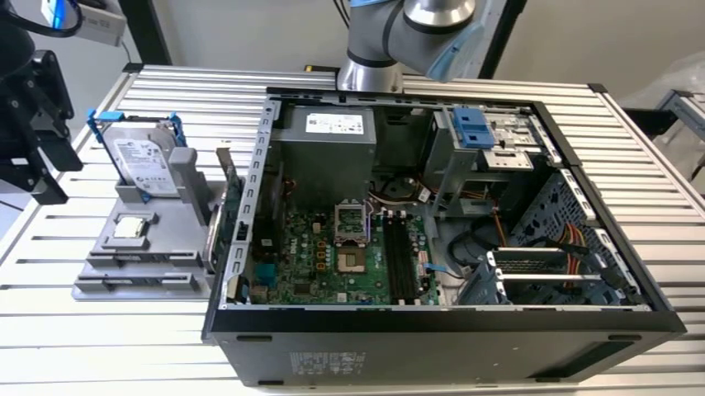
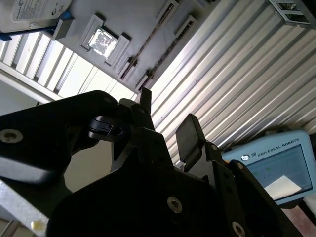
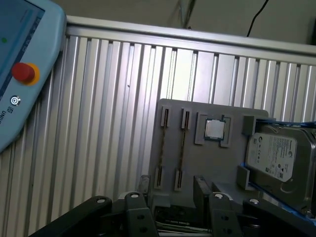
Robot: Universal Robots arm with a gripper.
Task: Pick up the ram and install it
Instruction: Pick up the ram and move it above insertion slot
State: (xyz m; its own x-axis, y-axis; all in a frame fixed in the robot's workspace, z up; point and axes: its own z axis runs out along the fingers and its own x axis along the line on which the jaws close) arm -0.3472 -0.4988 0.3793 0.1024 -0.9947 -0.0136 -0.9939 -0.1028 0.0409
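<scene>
Black two-finger gripper (image 3: pixel 171 186): fingers (image 2: pixel 190 132) spread, nothing between. I see the ram (image 3: pixel 181 148), a thin dark circuit-board stick, standing on edge in a slot of the grey holder tray (image 3: pixel 212 163), near the small square silver CPU (image 3: pixel 215 129). Beyond: open black PC case (image 1: pixel 441 330).

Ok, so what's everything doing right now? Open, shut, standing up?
gripper: open, holding nothing
ram: standing on edge in the gray holder, not gripped
hard drive: upright in the holder
processor chip: lying flat in its pocket
computer case: lying on its side, open
</scene>
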